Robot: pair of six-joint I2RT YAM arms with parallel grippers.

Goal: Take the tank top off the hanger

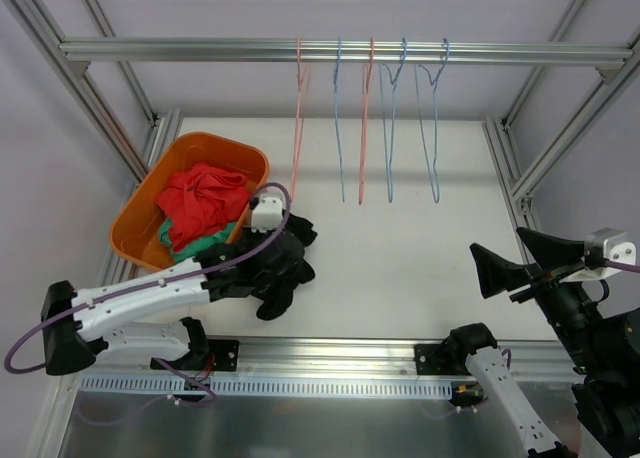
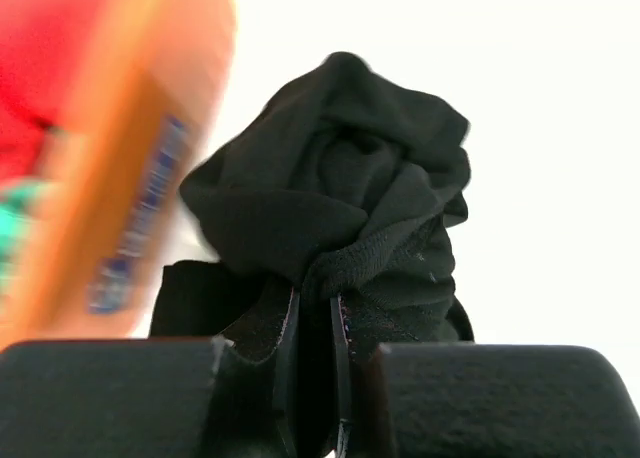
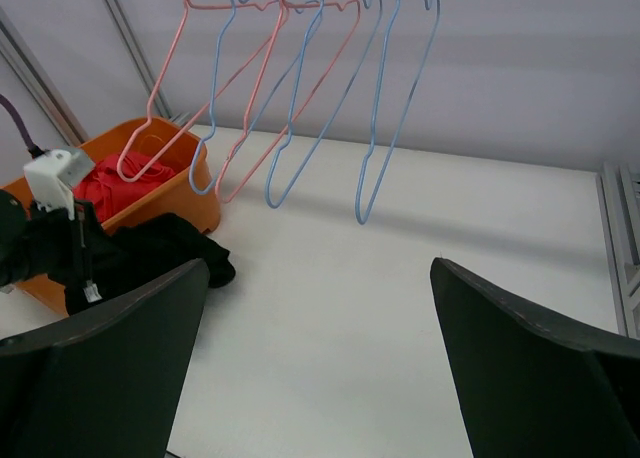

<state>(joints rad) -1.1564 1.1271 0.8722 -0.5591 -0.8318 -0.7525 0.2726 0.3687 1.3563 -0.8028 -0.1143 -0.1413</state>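
The black tank top (image 1: pixel 287 270) is bunched in a heap off the hangers, beside the orange basket's near right corner. My left gripper (image 1: pixel 274 256) is shut on it; in the left wrist view the fingers (image 2: pixel 287 328) pinch a fold of the black cloth (image 2: pixel 340 178). Several empty wire hangers (image 1: pixel 390 118), pink and blue, hang from the rail at the back. My right gripper (image 1: pixel 515 260) is open and empty at the right, far from the cloth. The right wrist view shows its wide jaws (image 3: pixel 320 268), the tank top (image 3: pixel 150 253) and the hangers (image 3: pixel 300 88).
An orange basket (image 1: pixel 140 203) at the left holds red and green clothes (image 1: pixel 205 198); it also shows in the right wrist view (image 3: pixel 195 203). An aluminium frame with a rail (image 1: pixel 200 49) surrounds the white table (image 1: pixel 400 258).
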